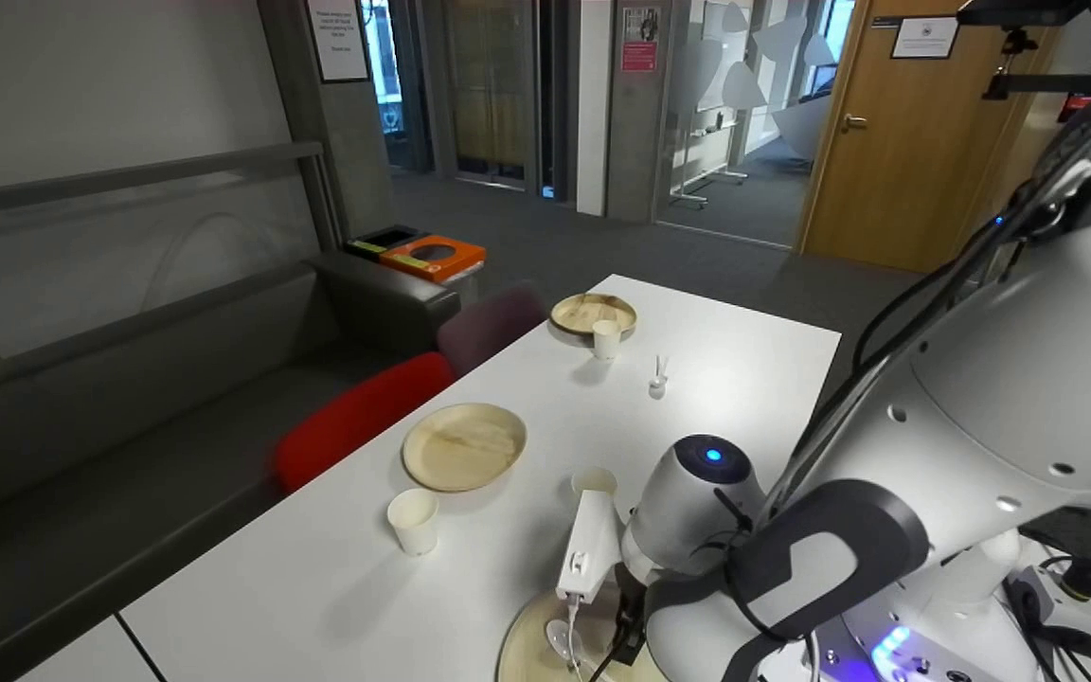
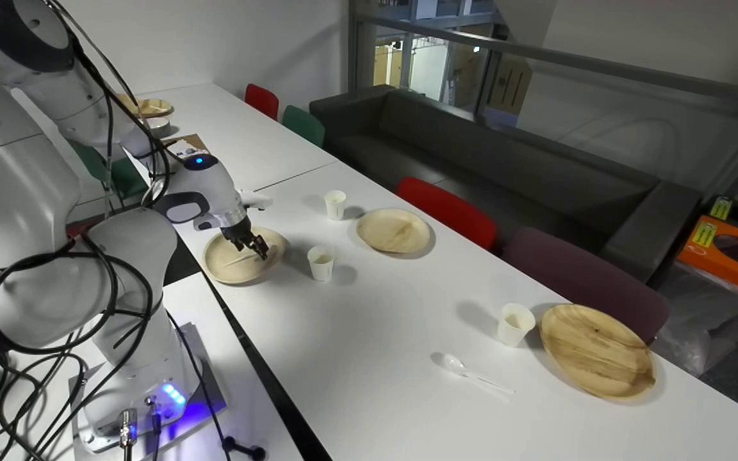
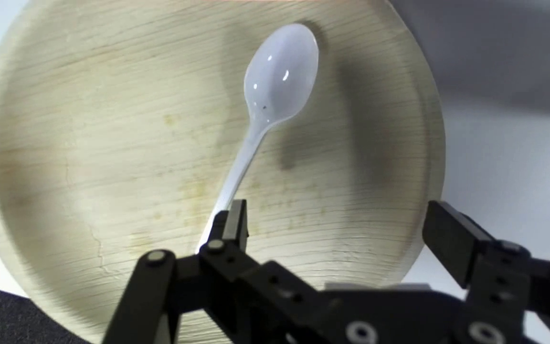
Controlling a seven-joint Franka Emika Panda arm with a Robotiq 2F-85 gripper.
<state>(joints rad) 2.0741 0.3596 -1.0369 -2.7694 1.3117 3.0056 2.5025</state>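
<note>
Black jaws stand spread wide, gripping nothing, nearest the camera in the wrist view; one jaw hides the handle end of a glossy white plastic spoon (image 3: 282, 74), which lies on a round, pale wooden plate (image 3: 89, 143). In an exterior view, a white-and-grey robot arm (image 1: 1000, 379) leans over that plate, with a tapered cream paper cup (image 1: 413, 521) farther off. In an exterior view, another white plastic spoon (image 2: 456, 365) rests on the long white surface (image 2: 375, 333).
</note>
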